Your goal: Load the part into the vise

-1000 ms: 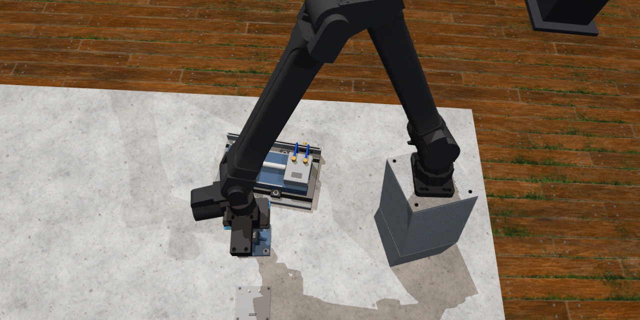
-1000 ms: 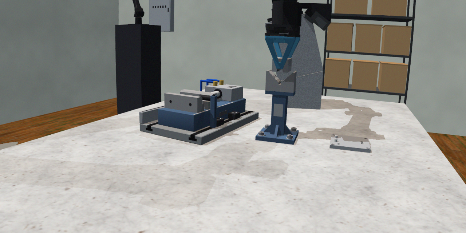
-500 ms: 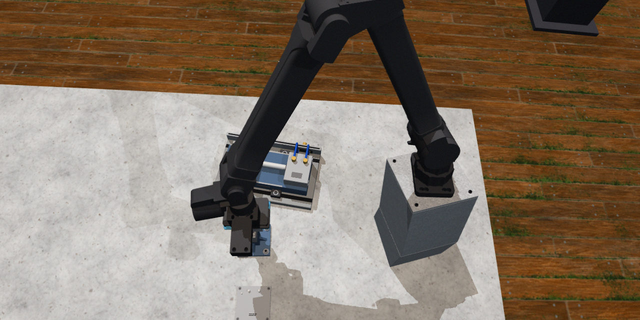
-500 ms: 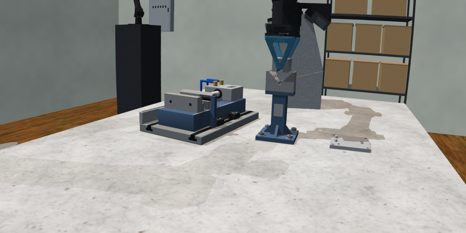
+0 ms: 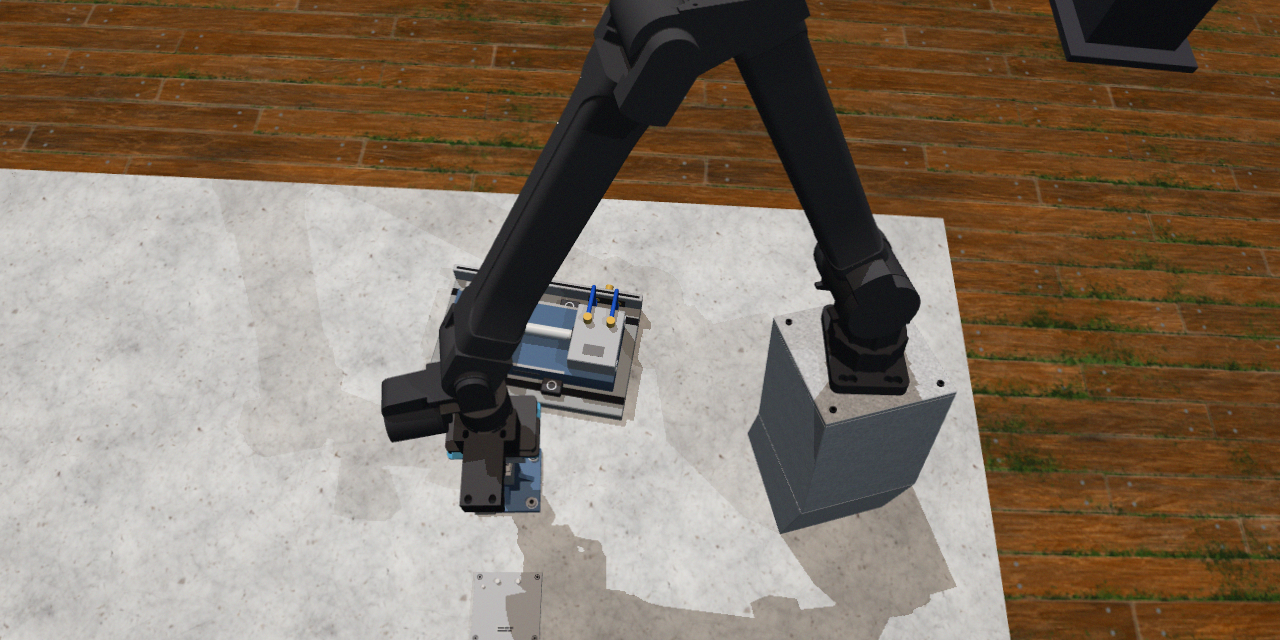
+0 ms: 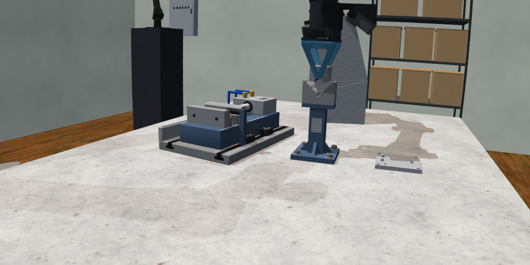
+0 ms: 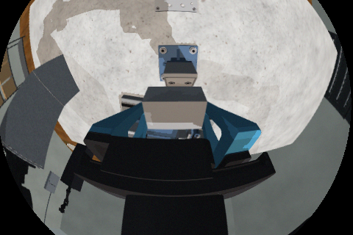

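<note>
1. Two blue fingers of the hand (image 6: 319, 74) point straight down and pinch the grey part (image 7: 173, 111) between them; in the wrist view the block fills the gap between the fingers.
2. In the exterior view the part (image 6: 326, 73) hangs just above the notch of the V-block (image 6: 329, 94); whether it touches the notch faces cannot be told.
3. The milled slot's direction cannot be made out in any view.
4. The V-block sits on a blue post with a bolted blue foot (image 6: 314, 154) on the desk (image 6: 259, 208).
5. Seen from above, the hand (image 5: 490, 470) covers most of the V-block, leaving only the foot's edge (image 5: 529, 493) showing.
6. The infeed plate (image 6: 399, 163) lies flat on the desk on the camera's right of the V-block in the exterior view, with no block on it.
7. The vise (image 6: 207, 135) stands on the other side of the V-block, its jaws apart and the air cylinder (image 6: 261, 104) at the back.
8. The arm rises from a grey pedestal (image 5: 805, 448) at the desk's edge.
9. A shelf rack (image 6: 467, 41) with cardboard boxes stands by the wall.
</note>
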`<state>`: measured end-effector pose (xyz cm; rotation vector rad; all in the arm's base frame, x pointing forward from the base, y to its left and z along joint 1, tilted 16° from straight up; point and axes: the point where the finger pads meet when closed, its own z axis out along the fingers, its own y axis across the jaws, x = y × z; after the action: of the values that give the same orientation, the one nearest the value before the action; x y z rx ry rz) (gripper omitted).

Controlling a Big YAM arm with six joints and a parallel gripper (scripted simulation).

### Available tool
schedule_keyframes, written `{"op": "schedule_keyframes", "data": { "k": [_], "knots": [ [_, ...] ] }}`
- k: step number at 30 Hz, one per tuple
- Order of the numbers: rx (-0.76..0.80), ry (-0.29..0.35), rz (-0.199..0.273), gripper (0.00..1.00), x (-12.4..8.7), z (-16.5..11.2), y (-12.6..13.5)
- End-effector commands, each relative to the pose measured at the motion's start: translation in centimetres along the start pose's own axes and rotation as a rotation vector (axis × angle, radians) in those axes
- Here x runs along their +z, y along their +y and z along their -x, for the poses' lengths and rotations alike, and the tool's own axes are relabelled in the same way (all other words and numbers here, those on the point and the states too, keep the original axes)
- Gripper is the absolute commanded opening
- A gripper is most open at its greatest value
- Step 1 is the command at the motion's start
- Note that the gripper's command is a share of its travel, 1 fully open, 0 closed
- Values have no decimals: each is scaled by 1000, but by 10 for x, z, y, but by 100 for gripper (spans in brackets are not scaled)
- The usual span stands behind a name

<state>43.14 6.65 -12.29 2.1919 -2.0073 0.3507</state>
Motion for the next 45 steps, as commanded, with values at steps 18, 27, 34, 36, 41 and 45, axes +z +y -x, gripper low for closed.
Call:
{"op": "schedule_keyframes", "data": {
  "k": [18, 27, 34, 36, 41, 45],
  "knots": [
    [-1, -11, -38, 0, -25, 5, -12],
    [5, -12, -42, 0, -37, 5, -13],
    [7, -14, -50, 0, -50, 5, -18],
    [8, -15, -54, 0, -55, 5, -20],
    [12, -17, -65, 0, -67, 5, -25],
    [11, -16, -62, 0, -70, 5, -23]
  ]
}}
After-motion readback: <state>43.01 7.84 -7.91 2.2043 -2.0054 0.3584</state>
